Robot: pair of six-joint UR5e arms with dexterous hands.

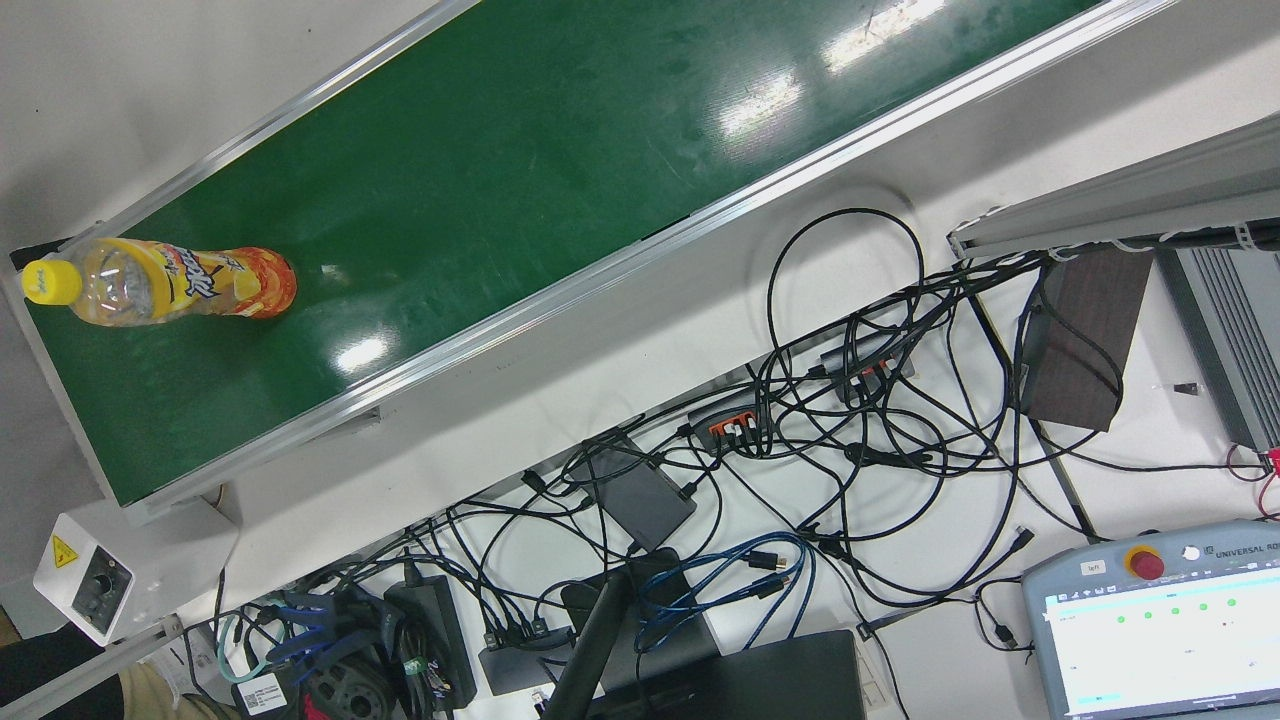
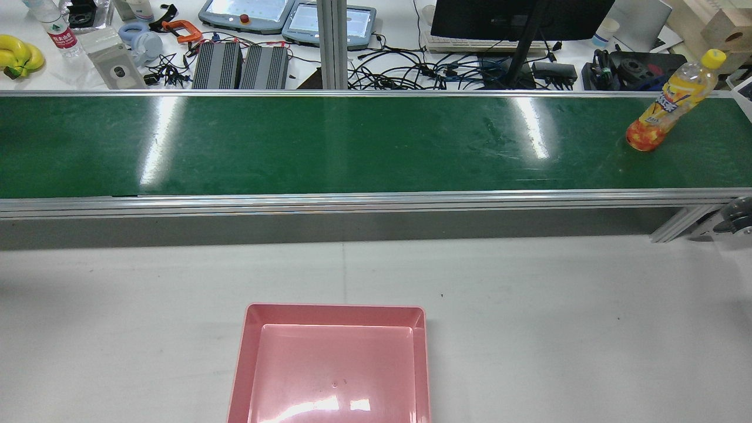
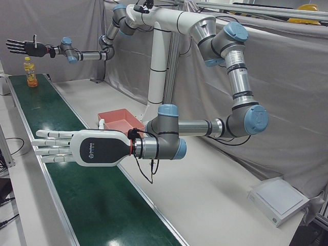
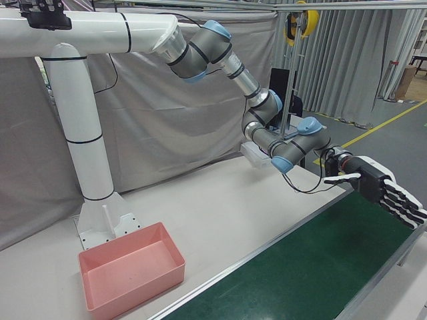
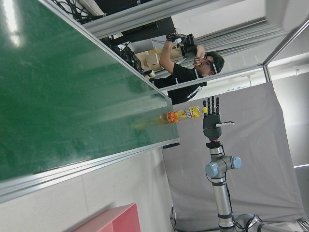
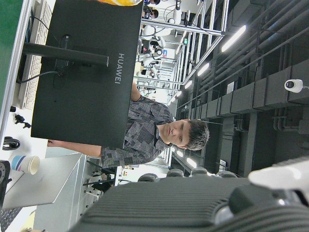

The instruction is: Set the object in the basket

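On the rear view I see neither arm, only the orange juice bottle with a yellow cap (image 2: 670, 103) standing upright at the far right end of the green conveyor belt (image 2: 352, 147). The pink rectangular plastic basket (image 2: 335, 307) sits empty on the white table (image 2: 529, 305) on my side of the belt, well apart from the bottle.

The left-front view gives me what the rear view lacks. The right hand (image 3: 23, 47), dark and spread flat, holds nothing and hovers just above the bottle at the far end. The left hand (image 3: 66, 148), white-backed, lies level over the near end of the belt with its fingers straight and apart, also empty. The right-front view catches only the left hand, from its other side.

The left hand view shows the right hand close beside the bottle's cap, apart from it, and a person in a black shirt behind them. The right hand view is blocked by a black monitor (image 6: 82, 72), with a seated person behind it.

Grey curtains (image 3: 287, 77) hang behind the arms. Beyond the belt, the front view shows tangled black cables (image 1: 850, 400) and a teach pendant (image 1: 1160, 620).
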